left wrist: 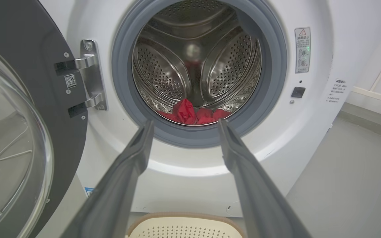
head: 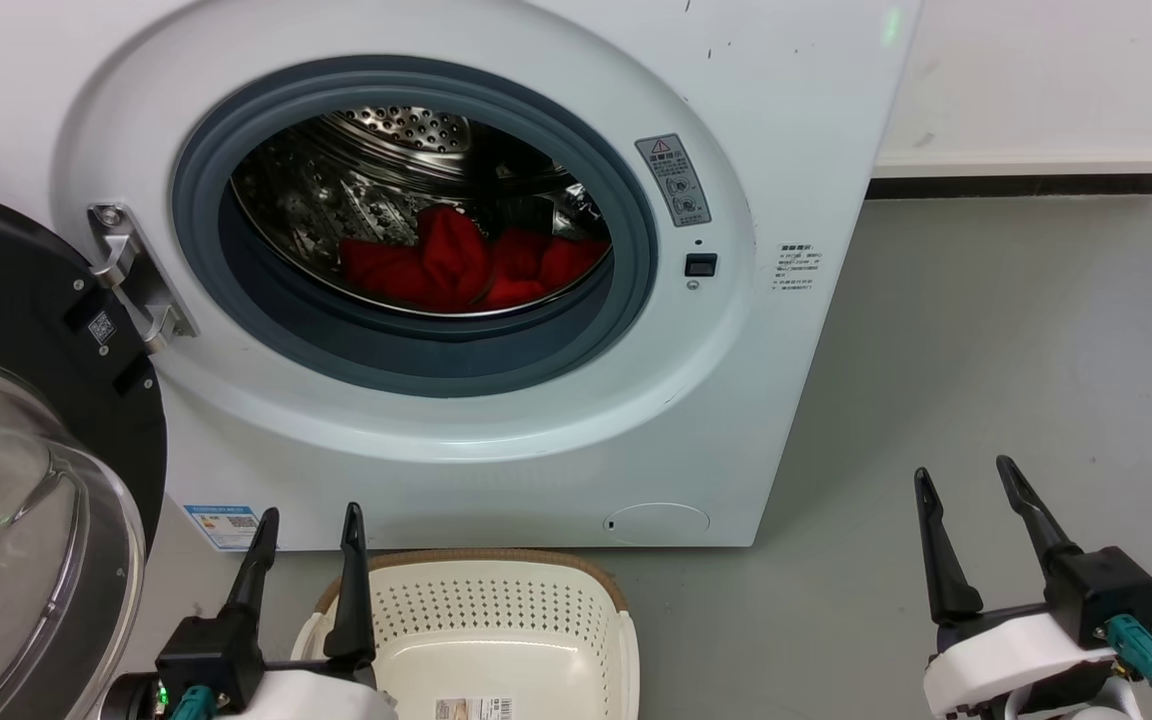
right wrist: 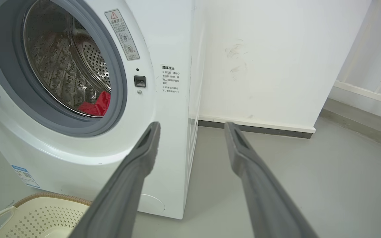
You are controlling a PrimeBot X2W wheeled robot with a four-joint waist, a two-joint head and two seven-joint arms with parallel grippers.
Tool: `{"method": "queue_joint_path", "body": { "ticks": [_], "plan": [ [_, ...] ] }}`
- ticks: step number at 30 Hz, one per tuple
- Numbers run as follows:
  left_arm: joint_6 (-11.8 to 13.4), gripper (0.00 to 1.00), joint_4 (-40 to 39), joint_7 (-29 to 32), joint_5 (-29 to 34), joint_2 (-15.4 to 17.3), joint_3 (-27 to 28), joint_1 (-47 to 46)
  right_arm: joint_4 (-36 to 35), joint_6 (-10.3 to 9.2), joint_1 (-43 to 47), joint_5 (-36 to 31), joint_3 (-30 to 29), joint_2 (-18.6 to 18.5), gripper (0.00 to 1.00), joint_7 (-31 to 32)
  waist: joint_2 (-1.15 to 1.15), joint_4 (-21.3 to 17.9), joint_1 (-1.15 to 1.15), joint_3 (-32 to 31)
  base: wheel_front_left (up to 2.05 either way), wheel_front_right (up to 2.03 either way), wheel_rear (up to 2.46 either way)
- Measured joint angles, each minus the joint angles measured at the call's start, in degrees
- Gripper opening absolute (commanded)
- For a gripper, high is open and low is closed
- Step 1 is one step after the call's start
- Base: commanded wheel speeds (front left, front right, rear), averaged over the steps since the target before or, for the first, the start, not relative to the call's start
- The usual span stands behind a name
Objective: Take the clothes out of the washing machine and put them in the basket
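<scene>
On a smooth grey floor [head: 986, 350], against a white wall [head: 1036, 70] edged with a pale skirting [head: 1026, 160], the washing machine [head: 496, 470] is seen standing, white and front-loading. Its black-framed glass door [head: 36, 330] is swung wide open to the left and is cut off by the picture edge in the head view.

The basket [head: 496, 605], cream and perforated with a brown rim, is set on the floor just in front of the machine, below the porthole. Its near end is cut off at the bottom edge, and one corner is covered by the left arm. The print on the warning label [head: 673, 180] is too small to be read.

The clothes [head: 466, 265] are heaped, bright red and crumpled, at the bottom of the steel drum [head: 336, 190], behind the grey rubber rim [head: 406, 360]. How many pieces are there cannot be told.

The left jaws are held wide apart with nothing gripped, their dark fingers [head: 254, 565] pointed at the machine beside the basket. The right jaws are likewise spread and empty, their fingers [head: 939, 560] over bare floor to the machine's right.
</scene>
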Motion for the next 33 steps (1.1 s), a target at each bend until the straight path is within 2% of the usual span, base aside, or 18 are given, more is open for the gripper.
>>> {"method": "queue_joint_path", "body": {
  "ticks": [10,24,33],
  "plan": [
    [-1.19,1.00,0.60,-1.14,4.22,0.13,-0.62,0.36,0.96,0.00,0.00,-2.03,-0.05,-0.02,1.00,-1.11,0.00,-0.17,0.00,-0.24,0.00,0.00,0.00],
    [-1.00,1.00,1.29,-2.43,9.99,-0.01,-0.53,1.08,0.80,0.00,0.00,-6.36,0.73,-0.03,1.00,-2.58,0.00,-0.72,0.00,0.09,0.00,0.00,0.00],
    [-1.05,1.00,0.92,-2.57,9.16,-0.69,1.10,1.06,2.90,0.00,0.15,-1.80,-0.16,-0.07,1.00,-2.59,0.00,-0.82,0.00,0.40,0.00,0.00,0.00]
  ]
}}
